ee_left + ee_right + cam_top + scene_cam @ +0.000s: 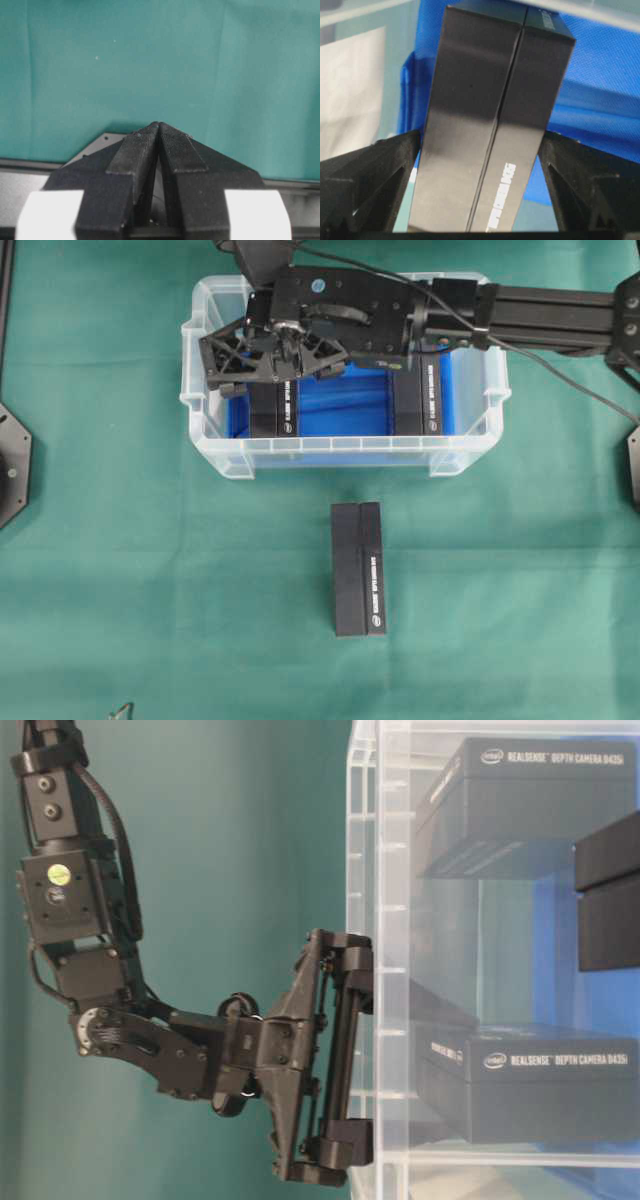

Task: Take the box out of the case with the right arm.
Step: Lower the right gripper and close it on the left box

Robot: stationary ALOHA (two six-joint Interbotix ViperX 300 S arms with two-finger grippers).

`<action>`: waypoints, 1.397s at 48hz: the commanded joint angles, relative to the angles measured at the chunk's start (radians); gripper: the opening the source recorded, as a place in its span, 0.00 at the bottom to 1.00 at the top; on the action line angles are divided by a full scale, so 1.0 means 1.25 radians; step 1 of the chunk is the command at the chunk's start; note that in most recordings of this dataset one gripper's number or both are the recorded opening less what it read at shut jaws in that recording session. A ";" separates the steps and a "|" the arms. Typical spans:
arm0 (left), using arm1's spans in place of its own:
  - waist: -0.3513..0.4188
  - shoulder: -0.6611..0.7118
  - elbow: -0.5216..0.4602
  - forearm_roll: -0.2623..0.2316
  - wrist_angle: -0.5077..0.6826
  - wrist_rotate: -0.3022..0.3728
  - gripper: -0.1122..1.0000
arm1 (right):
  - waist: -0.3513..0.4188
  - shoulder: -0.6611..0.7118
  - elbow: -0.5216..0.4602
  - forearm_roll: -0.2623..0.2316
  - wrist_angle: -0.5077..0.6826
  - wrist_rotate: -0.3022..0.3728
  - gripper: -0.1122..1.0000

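right gripper (262, 356) jaws spread wide around left box (485, 125) in case (345, 450), holding nothing, could clip the rim or slip off when closing

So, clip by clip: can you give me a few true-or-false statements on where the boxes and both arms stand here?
1. The case holds two black boxes, a left box and a right box. True.
2. The right arm has lifted a box clear of the case. False: the right gripper has its jaws open either side of the left box, which sits inside.
3. A third box lies on the green cloth outside the case. True.
4. The left arm's jaws are wide open. False: the left gripper is shut.
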 commanded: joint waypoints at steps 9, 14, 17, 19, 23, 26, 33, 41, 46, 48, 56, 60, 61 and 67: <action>0.002 0.004 -0.022 0.001 -0.002 0.000 0.10 | 0.002 -0.006 -0.009 0.001 -0.009 0.002 0.94; 0.002 0.004 -0.021 0.001 -0.002 0.001 0.10 | 0.001 0.000 -0.007 0.004 -0.015 0.004 0.94; 0.002 0.004 -0.021 0.001 -0.002 0.001 0.10 | 0.002 0.004 -0.009 0.005 -0.017 0.006 0.94; 0.002 0.004 -0.022 0.001 -0.002 0.000 0.10 | 0.002 0.006 -0.007 0.006 -0.020 0.009 0.94; 0.002 0.004 -0.021 0.001 -0.002 0.000 0.10 | 0.001 0.009 -0.007 0.005 -0.021 0.013 0.94; 0.002 0.004 -0.021 0.001 -0.002 0.000 0.10 | 0.002 0.010 -0.007 0.005 -0.022 0.013 0.94; 0.002 0.004 -0.021 0.001 -0.002 0.001 0.10 | 0.002 0.011 -0.007 0.006 -0.021 0.015 0.94; 0.002 0.004 -0.022 0.001 -0.002 0.001 0.10 | 0.002 0.011 -0.007 0.009 -0.011 0.032 0.88; 0.002 0.002 -0.022 0.001 -0.002 0.001 0.10 | 0.002 0.011 -0.007 0.007 -0.011 0.045 0.75; 0.002 0.002 -0.022 0.001 -0.002 0.001 0.10 | 0.002 0.011 -0.007 0.007 -0.012 0.047 0.75; 0.002 0.002 -0.021 0.001 -0.002 0.001 0.10 | 0.002 0.011 -0.007 0.005 -0.015 0.047 0.75; 0.002 0.002 -0.022 0.001 -0.002 0.001 0.10 | 0.004 0.011 -0.007 0.005 -0.015 0.048 0.74; 0.002 0.002 -0.021 0.001 -0.002 0.001 0.10 | 0.002 0.011 -0.007 0.005 -0.015 0.048 0.74; 0.002 0.002 -0.022 0.001 -0.002 0.001 0.10 | 0.004 0.011 -0.007 0.004 -0.013 0.049 0.74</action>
